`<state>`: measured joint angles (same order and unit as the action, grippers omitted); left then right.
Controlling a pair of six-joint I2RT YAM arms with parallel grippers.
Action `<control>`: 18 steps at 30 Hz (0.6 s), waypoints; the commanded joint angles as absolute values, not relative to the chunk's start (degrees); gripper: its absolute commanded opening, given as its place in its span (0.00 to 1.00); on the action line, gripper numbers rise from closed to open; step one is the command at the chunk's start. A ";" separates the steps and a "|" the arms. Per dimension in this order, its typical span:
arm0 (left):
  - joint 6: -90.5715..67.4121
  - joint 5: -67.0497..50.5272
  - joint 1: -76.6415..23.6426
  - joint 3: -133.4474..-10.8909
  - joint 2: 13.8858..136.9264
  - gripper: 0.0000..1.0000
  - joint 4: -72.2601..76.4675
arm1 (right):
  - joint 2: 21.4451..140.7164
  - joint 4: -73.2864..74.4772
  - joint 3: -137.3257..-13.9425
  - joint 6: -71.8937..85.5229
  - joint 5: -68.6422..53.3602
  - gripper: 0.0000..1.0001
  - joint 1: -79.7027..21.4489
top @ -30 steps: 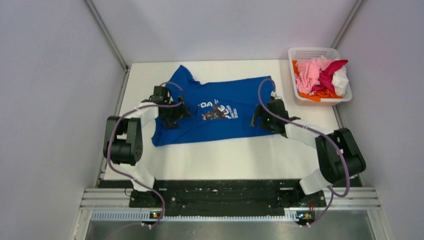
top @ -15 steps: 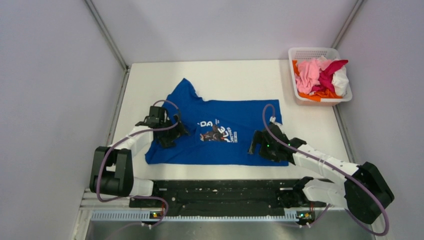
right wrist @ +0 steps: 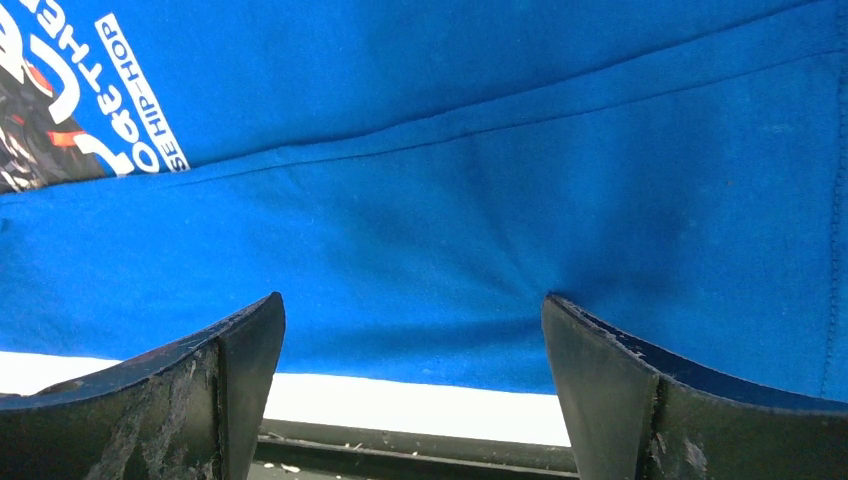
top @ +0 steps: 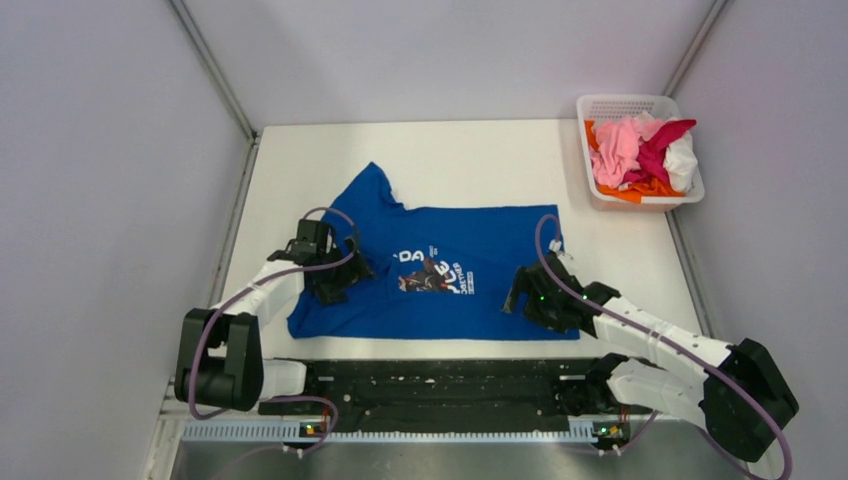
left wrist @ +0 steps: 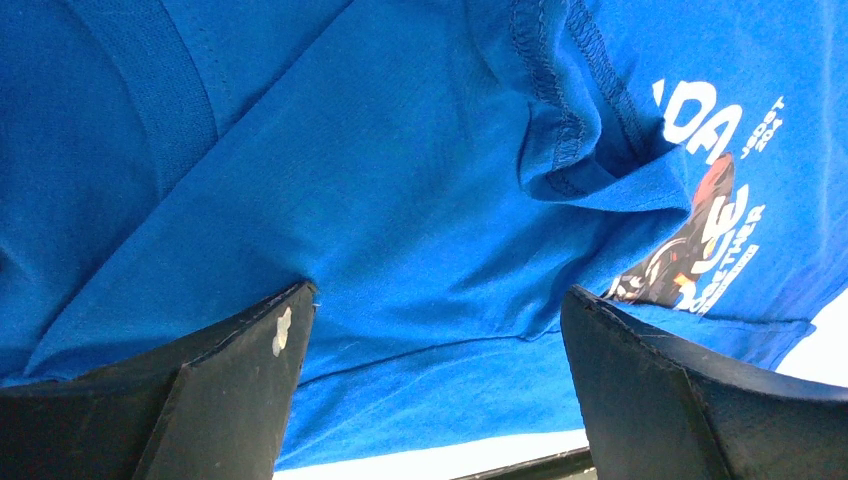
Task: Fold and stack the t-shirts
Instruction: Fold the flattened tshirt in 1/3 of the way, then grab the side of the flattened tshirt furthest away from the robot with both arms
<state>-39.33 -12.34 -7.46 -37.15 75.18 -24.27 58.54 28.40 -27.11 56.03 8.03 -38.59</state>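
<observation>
White tabletop (top: pixel 450 140), grey-walled booth, 2 arms at the near edge.

- Item 1: blue t-shirt (top: pixel 470 235), spread print-up on the near half of the table. Collar lies to the left and hem to the right, with 1 sleeve pointing to the far left.
- Item 2: other t-shirts (top: pixel 630 150) in pink, magenta, white and orange, heaped in the mesh basket (top: pixel 590 105) at the far right corner.
- Left gripper (top: pixel 335 280): over the shoulder area, jaws wide, nothing pinched.
- Right gripper (top: pixel 530 295): near the hem, jaws likewise wide.

Step judged: flattening before the 1st fold. A tucked fold (left wrist: pixel 585 150) sits beside the print (top: pixel 432 275) — smooth it outward first, both arms moving evenly.
</observation>
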 commanded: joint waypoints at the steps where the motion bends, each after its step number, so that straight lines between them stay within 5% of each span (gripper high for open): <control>1: -38.32 -9.92 -7.38 -36.01 72.54 0.99 -29.36 | 55.07 28.77 -29.62 52.74 13.26 0.99 -39.26; 10: -35.94 -8.36 -7.38 -48.38 69.73 0.99 -31.15 | 50.97 25.90 -35.14 49.84 19.67 0.99 -38.99; 18: -32.37 -4.20 -7.30 -73.31 87.33 0.99 -34.27 | 61.12 24.00 -42.56 45.23 18.63 0.99 -34.72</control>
